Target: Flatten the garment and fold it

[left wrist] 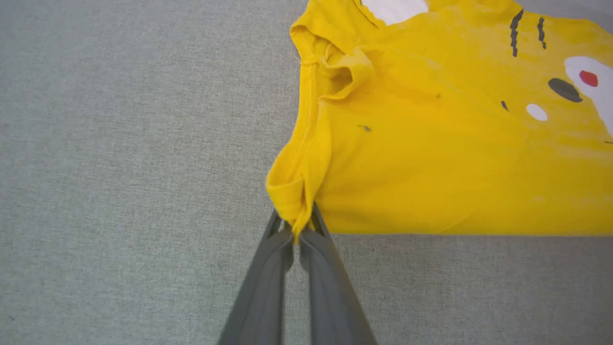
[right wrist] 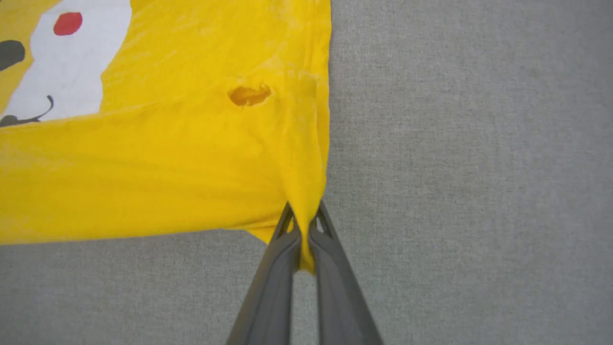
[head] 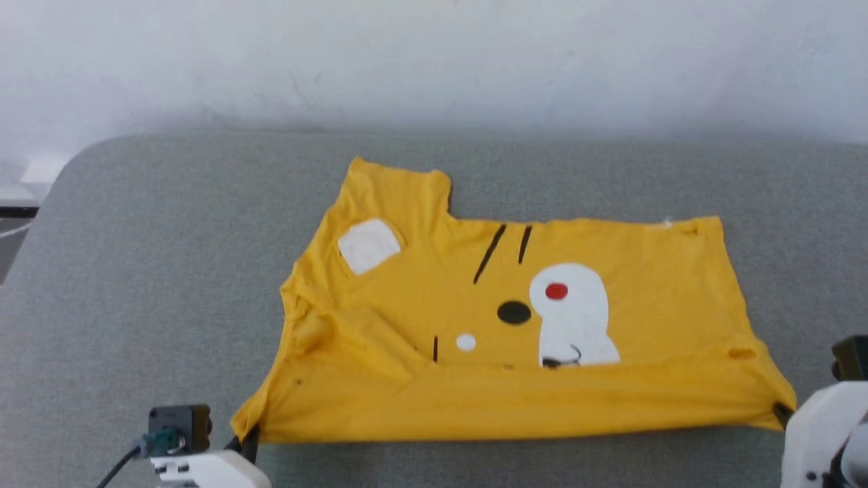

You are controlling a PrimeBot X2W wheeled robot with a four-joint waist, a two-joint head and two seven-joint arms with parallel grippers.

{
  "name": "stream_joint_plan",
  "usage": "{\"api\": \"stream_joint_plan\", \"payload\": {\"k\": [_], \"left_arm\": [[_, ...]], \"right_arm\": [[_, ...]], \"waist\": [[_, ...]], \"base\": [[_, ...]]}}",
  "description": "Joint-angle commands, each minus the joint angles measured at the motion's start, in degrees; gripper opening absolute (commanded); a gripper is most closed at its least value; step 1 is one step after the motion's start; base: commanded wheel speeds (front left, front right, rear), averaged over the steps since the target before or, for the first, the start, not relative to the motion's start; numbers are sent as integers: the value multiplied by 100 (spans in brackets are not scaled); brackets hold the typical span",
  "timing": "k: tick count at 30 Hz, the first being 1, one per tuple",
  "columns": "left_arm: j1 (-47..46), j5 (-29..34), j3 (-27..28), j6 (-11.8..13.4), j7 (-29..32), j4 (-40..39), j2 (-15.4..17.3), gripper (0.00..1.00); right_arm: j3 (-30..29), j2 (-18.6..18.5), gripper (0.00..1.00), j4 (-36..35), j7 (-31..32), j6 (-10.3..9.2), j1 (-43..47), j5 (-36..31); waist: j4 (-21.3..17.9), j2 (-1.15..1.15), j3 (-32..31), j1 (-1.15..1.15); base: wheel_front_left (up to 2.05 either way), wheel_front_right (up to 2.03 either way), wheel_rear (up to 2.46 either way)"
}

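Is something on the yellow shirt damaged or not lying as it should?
Yes. The garment has a small hole near the corner that the right gripper pinches, and a fold near the left gripper lies crumpled.

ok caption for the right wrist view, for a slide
Right gripper shut on a corner of the yellow T-shirt above the grey surface.

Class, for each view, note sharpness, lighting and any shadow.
Head view: slightly soft, hazy wall, thin shadow under the garment. Left wrist view: crisp table weave, even light, no glare. Right wrist view: equally crisp, faint shadow beneath the garment.
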Motion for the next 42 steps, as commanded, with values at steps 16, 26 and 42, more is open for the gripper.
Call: {"api": "stream_joint_plan", "payload": {"k": [16,26,42], "left_arm": [[580,-532,-281,-460,77,582,-185,0],[25,-350,238,-713,-1191,437,-393,100],[-2467,842,61,-1511,-1600,445,-75,100]], "right_arm": [[-164,266,17,371,141,-13,794,99],[-161,220,100,11,-1068,-13,182,297],[668,86,100,-974,-3940,-13,-635,-33]], "waist": [[89,0,-120,1],[15,0,-246,1],[-602,0,1027,1]], "base": [[0,0,0],[0,0,0],[0,0,0]]}}
